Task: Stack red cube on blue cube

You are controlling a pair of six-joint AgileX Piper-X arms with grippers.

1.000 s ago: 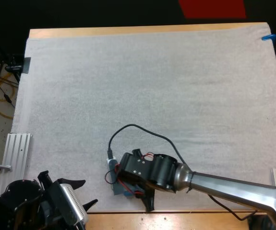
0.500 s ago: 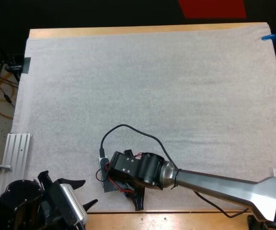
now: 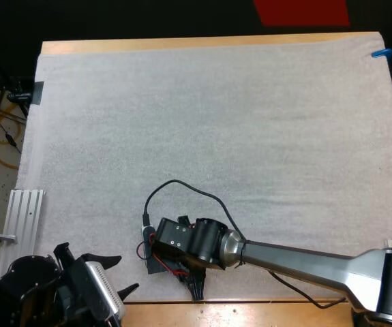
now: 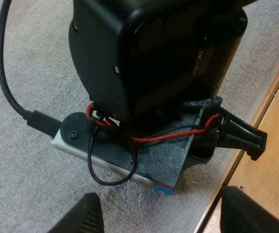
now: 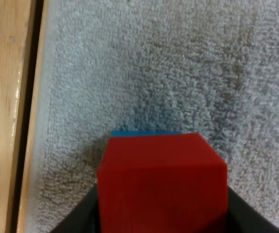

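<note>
- Right wrist view: my right gripper (image 5: pixel 162 216) clamps the red cube (image 5: pixel 162 184) from both sides. A strip of the blue cube (image 5: pixel 146 132) shows at its far edge, on the white mat (image 5: pixel 178 58) by the surface's (image 5: pixel 3 97) near edge.
- Left wrist view: the blue cube's corner peeks from under my right arm's black wrist (image 4: pixel 154 58).
- High view: that wrist covers both cubes; my left gripper (image 3: pixel 124 274) sits by the near left corner, about half open.

One red cube (image 5: pixel 162 182) and one blue cube (image 5: pixel 144 133) were present, two cubes in total. One white mat (image 3: pixel 216 122) lay on one wooden worktop (image 3: pixel 182 45).
</note>
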